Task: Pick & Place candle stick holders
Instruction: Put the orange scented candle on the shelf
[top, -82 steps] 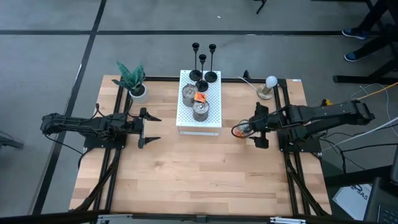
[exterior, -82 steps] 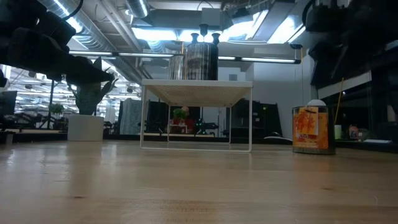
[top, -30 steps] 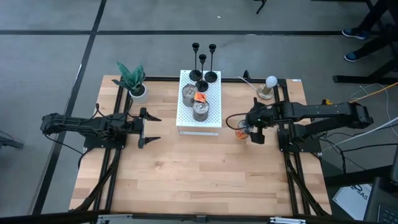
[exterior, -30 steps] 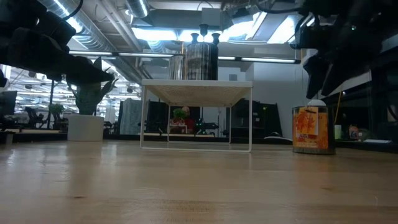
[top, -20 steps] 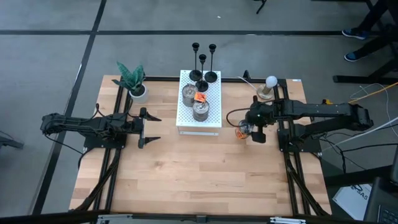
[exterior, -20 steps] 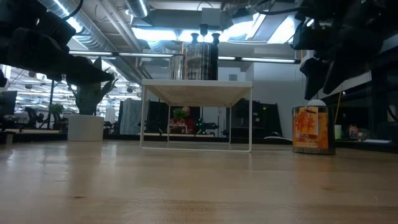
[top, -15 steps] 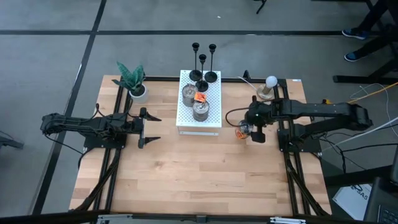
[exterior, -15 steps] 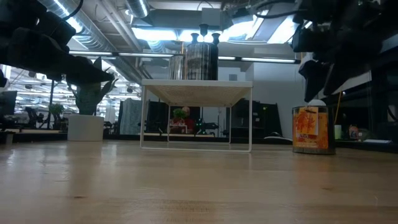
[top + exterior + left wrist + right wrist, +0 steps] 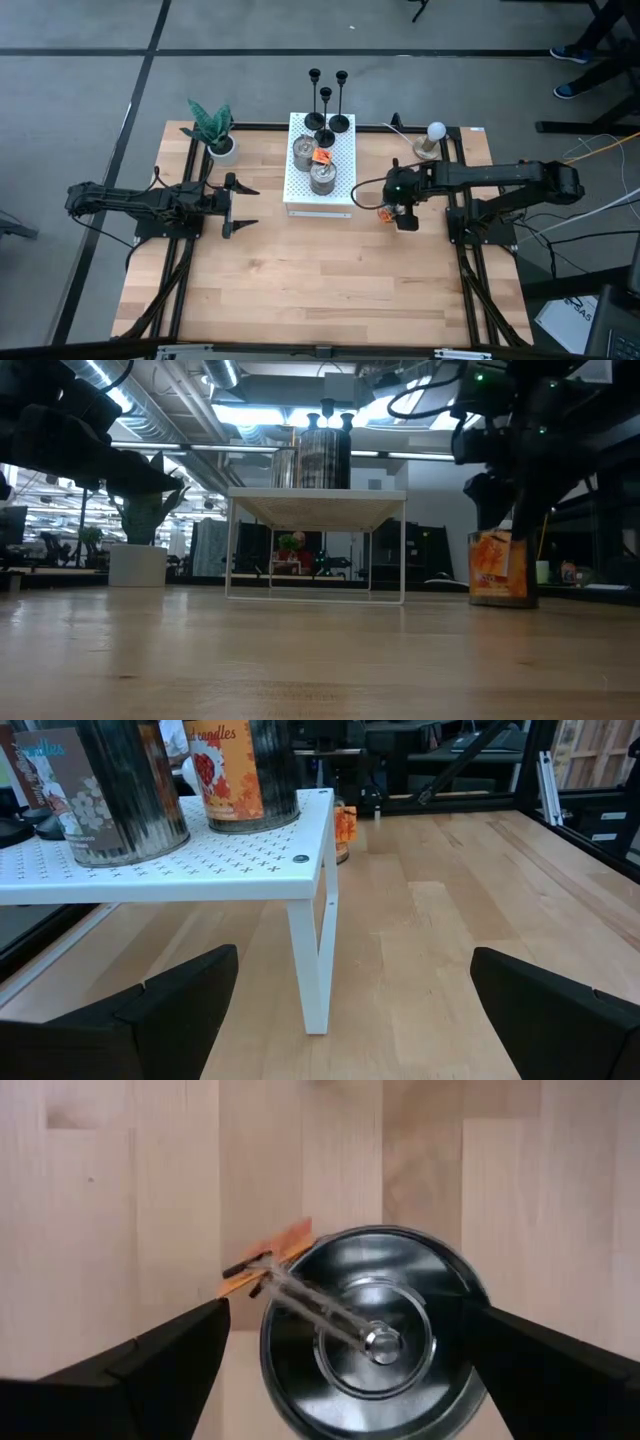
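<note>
Oddly, the right end effector (image 9: 340,1350) hangs spread wide, grasping nothing, over a silver tin (image 9: 372,1330) on the bench (image 9: 330,280) just right of the white rack (image 9: 321,190). No pick has begun; the candle stick holders (image 9: 327,100) stand at the rack's far edge (untouched). Next it must grasp the tin. The left end effector (image 9: 240,206), also spread and empty, waits left of the rack.

black candle stick holders (image 9: 327,100), white perforated rack (image 9: 321,170), silver tins (image 9: 323,178).
</note>
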Tool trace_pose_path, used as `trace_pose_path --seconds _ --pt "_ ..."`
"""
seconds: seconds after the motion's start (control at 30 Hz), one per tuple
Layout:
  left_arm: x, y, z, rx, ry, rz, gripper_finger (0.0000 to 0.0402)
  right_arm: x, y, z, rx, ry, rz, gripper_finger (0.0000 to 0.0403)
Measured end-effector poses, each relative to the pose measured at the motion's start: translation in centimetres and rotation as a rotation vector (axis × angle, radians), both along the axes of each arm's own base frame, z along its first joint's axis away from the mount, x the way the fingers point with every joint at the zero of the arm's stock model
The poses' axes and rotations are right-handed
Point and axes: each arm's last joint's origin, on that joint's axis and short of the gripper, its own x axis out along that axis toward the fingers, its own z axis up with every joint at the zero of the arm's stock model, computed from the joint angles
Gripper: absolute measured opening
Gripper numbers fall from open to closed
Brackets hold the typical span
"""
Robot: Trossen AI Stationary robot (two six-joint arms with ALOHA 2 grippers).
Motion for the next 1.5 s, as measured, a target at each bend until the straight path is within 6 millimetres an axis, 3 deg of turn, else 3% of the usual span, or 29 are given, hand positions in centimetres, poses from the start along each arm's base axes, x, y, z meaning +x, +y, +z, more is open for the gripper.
trace_pose_path --seconds 0.33,0.7,1.23,1.5 --pt "0.0 0.0 0.0 0.0 0.0 0.0 0.04 0.1 -0.4 -0.5 -0.108 0.038 -0.003 0.04" --pt "0.0 0.0 0.0 0.0 0.0 0.0 0.04 0.2 0.1 -0.3 -0.074 0.042 -0.041 0.04" --pt "0.0 0.0 0.0 0.0 0.0 0.0 0.04 0.5 0.1 2.7 -0.064 0.062 -0.042 0.04" --pt "0.0 0.0 0.0 0.0 0.0 0.0 0.04 -0.3 -0.2 6.1 -0.209 -0.053 -0.021 0.04"
